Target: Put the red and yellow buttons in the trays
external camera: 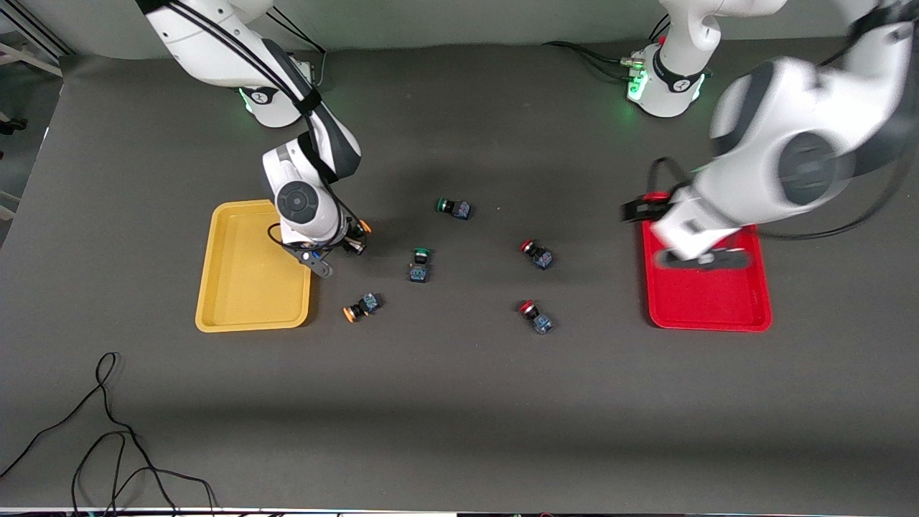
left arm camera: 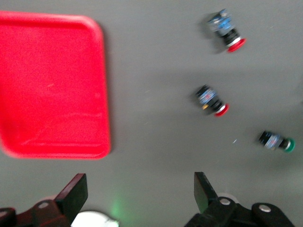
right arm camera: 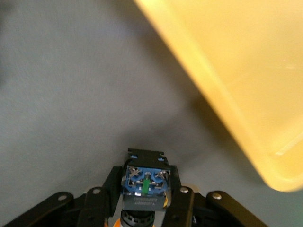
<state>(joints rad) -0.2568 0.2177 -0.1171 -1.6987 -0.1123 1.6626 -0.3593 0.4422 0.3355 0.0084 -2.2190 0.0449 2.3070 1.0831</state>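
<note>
My right gripper is shut on a yellow-capped button, held just beside the yellow tray on the side toward the table's middle. In the right wrist view the button's blue base sits between the fingers, with the yellow tray close by. A second yellow button lies on the table nearer the front camera. Two red buttons lie mid-table. My left gripper is open and empty above the red tray's edge. The left wrist view shows the gripper, the red tray and both red buttons.
Two green-capped buttons lie mid-table between the trays; one shows in the left wrist view. A black cable loops on the table near the front camera at the right arm's end.
</note>
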